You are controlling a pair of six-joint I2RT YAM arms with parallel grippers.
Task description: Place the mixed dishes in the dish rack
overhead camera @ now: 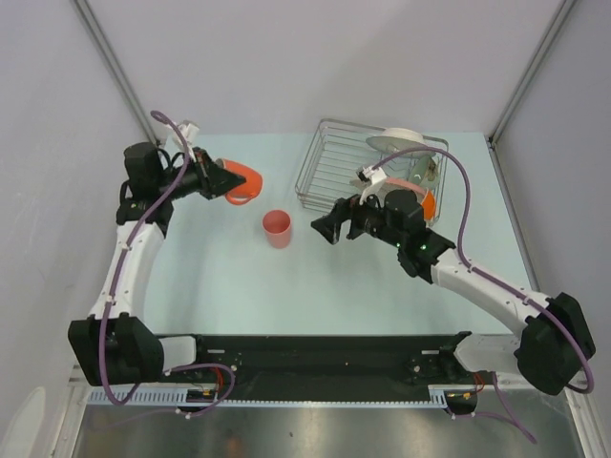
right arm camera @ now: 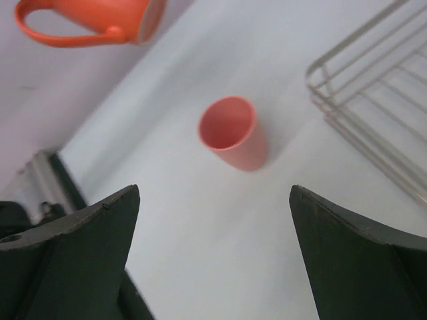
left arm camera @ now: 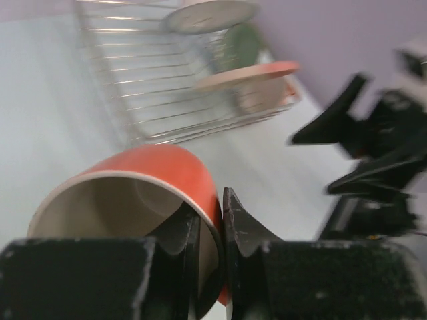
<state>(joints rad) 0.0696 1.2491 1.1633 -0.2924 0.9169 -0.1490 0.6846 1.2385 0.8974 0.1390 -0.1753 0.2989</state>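
Observation:
My left gripper point(overhead camera: 225, 181) is shut on the rim of the orange mug point(overhead camera: 244, 180), holding it tilted above the table at the back left; the mug point(left arm camera: 143, 193) fills the lower left of the left wrist view and shows in the right wrist view point(right arm camera: 93, 20). The small pink cup point(overhead camera: 277, 228) stands upright on the table between the arms, also in the right wrist view point(right arm camera: 233, 133). My right gripper point(overhead camera: 322, 227) is open and empty, right of the cup. The silver wire dish rack point(overhead camera: 329, 172) stands at the back right and holds a white plate point(overhead camera: 399, 141) and other dishes, partly hidden by my right arm.
The rack point(left arm camera: 143, 87) with its plates shows ahead in the left wrist view, its corner in the right wrist view point(right arm camera: 360, 107). Grey walls close in the table on three sides. The black mounting rail point(overhead camera: 305, 358) runs along the near edge.

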